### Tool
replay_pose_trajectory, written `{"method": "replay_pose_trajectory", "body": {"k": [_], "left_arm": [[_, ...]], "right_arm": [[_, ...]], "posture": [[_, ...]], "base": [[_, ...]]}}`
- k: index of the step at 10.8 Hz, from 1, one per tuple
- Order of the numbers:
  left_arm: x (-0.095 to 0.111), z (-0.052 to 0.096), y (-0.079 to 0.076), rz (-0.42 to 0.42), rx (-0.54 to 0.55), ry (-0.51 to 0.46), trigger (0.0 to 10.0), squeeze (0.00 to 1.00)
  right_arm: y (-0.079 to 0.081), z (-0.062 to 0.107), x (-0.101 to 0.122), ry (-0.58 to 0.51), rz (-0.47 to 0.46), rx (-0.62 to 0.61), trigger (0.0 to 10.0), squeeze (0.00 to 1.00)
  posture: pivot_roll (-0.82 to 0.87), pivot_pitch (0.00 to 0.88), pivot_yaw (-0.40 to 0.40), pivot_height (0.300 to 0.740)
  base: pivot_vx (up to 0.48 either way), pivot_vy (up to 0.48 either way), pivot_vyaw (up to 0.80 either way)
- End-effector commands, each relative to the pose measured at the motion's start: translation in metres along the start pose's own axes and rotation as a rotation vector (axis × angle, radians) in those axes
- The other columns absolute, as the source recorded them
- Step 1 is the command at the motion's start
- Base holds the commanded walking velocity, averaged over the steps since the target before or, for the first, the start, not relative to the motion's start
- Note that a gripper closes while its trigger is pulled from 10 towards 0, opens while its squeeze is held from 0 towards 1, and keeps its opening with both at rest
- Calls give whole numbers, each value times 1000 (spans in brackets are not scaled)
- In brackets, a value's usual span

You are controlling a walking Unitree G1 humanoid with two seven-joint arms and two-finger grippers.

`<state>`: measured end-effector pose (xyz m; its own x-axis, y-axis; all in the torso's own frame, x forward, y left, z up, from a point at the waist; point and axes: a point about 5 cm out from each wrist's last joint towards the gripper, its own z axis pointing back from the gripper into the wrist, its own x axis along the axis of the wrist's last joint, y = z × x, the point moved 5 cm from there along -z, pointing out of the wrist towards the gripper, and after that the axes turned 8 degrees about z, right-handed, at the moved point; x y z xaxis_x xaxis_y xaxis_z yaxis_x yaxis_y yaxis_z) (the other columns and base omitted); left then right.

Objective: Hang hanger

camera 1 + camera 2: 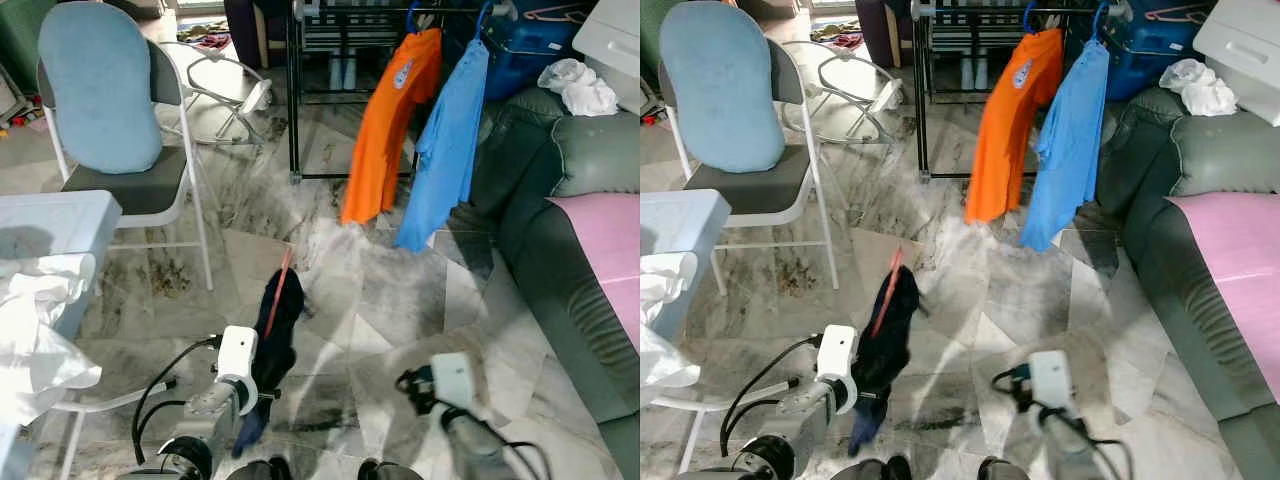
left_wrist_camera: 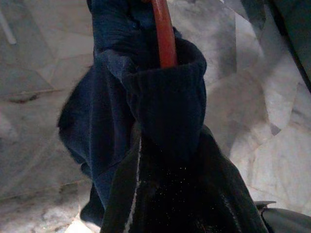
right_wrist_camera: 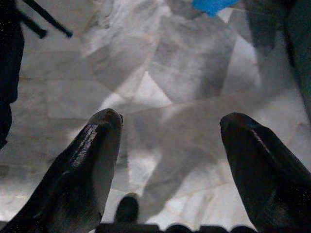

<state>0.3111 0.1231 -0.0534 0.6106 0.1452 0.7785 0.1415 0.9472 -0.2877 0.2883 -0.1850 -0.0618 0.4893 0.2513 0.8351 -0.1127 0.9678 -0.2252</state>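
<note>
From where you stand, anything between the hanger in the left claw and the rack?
Nothing visible blocks it. The left claw holds the red hanger with a dark navy garment on it; bare marble floor lies between it and the clothes rack. The orange shirt and blue shirt already hang there.

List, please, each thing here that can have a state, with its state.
left gripper: shut on the red hanger
red hanger: held up, dark blue garment draped on it
dark blue garment: hanging from the hanger
right gripper: open, holding nothing
orange shirt: hung on the rack
blue shirt: hung on the rack
</note>
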Motion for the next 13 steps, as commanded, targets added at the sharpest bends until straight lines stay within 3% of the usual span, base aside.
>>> {"method": "replay_pose_trajectory", "body": {"k": [1, 2, 3, 4, 5, 7, 9, 11, 13], "left_arm": [[12, -1, 1, -21, -4, -37, 10000, 0], [22, -2, -2, -23, -43, -61, 10000, 0], [32, -3, -12, -31, -143, -72, 10000, 0], [41, -1, -23, -76, -266, -79, 10000, 0], [47, 2, -30, -159, -372, -56, 10000, 0], [53, 17, -33, -307, -592, 36, 10000, 0], [45, 31, -34, -470, -752, 165, 10000, 0], [51, 38, -48, -511, -880, 172, 9725, 0], [61, 42, -69, -544, -991, 135, 8706, 0]], "right_arm": [[-3, 0, 1, -6, -7, -12, 10000, 1000], [-20, -2, 6, -23, -35, -58, 10000, 1000], [-25, -3, 20, -87, -8, -25, 10000, 1000], [-26, -4, 40, -179, 83, 68, 10000, 412], [-36, -1, 56, -247, 219, 132, 10000, 0], [-74, 13, 77, -297, 595, 281, 10000, 0], [-109, 32, 104, -325, 794, 362, 10000, 0], [-114, 44, 116, -334, 787, 468, 10000, 0], [-103, 50, 110, -301, 765, 613, 10000, 0]], "posture": [[-155, 135, 24, 740], [-161, 139, 24, 740], [-162, 149, 23, 740], [-163, 163, 21, 740], [-164, 176, 23, 740], [-170, 191, 35, 740], [-187, 197, 40, 740], [-196, 198, 41, 740], [-199, 199, 46, 740]], "base": [[0, 0, 0], [0, 0, 0], [0, 0, 0], [0, 0, 0], [0, 0, 0], [0, 0, 0], [0, 0, 0], [0, 0, 0], [0, 0, 0]]}}
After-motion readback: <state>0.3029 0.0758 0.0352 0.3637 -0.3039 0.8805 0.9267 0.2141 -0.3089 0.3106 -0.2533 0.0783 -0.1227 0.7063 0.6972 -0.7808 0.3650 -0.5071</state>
